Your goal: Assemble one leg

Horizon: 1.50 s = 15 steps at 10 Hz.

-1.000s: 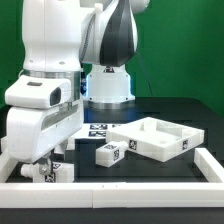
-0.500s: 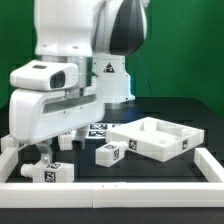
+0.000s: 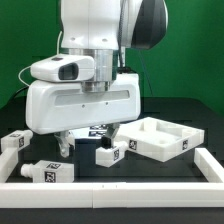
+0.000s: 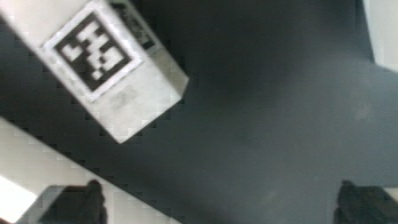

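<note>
Four legs show in the exterior view: one [image 3: 46, 172] lies by the front rail at the left, one [image 3: 14, 142] sits at the far left, one [image 3: 112, 152] lies in the middle beside the white tray-shaped part [image 3: 160, 138], and one is mostly hidden behind the left finger. My gripper [image 3: 88, 138] hangs low over the table between the left legs and the middle leg, open and empty. In the wrist view a leg [image 4: 116, 65] with a square tag lies ahead of the open gripper [image 4: 221, 205], clear of both fingers [image 4: 71, 205]. Which leg that is I cannot tell.
A white rail [image 3: 120, 183] borders the table's front and also shows in the wrist view [image 4: 22, 165]. The marker board [image 3: 97, 127] lies behind the gripper, mostly hidden by the hand. The robot base stands at the back.
The arm has swept from the exterior view's left toward the middle, uncovering the two left legs. The gripper has opened wider and is empty. No part has moved.
</note>
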Each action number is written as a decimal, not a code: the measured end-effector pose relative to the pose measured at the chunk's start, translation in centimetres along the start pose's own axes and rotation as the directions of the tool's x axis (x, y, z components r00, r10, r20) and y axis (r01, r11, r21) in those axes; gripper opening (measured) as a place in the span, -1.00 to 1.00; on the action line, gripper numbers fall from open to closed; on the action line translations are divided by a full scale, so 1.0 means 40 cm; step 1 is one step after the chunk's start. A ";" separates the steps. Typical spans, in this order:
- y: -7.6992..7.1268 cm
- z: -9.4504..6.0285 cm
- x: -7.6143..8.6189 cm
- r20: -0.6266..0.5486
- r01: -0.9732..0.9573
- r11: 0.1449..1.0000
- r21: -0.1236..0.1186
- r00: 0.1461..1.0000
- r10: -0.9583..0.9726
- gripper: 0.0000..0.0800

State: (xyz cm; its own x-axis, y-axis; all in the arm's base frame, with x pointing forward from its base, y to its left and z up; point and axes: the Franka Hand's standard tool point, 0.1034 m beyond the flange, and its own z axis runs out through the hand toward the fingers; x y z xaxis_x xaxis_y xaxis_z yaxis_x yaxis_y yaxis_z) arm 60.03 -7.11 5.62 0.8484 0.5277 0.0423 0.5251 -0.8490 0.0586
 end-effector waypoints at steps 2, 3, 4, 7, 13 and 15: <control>-0.009 0.001 0.005 -0.007 -0.169 0.986 0.009 0.986 0.169 0.62; -0.036 0.008 0.007 -0.016 -0.328 0.945 0.006 0.945 0.328 0.62; -0.076 0.008 0.008 -0.002 -0.524 0.851 0.024 0.851 0.525 0.62; -0.092 0.005 -0.010 0.035 -0.774 0.630 0.069 0.633 0.774 0.62; -0.168 0.027 -0.084 0.088 -0.832 0.552 0.054 0.554 0.828 0.62; -0.175 0.030 -0.088 0.091 -0.844 0.533 0.055 0.536 0.839 0.62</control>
State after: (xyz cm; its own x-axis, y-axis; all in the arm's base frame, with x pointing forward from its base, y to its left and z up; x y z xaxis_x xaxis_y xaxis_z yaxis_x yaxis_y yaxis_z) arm 53.44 -3.03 3.85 0.9015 -0.4324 -0.0190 -0.4327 -0.8996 -0.0592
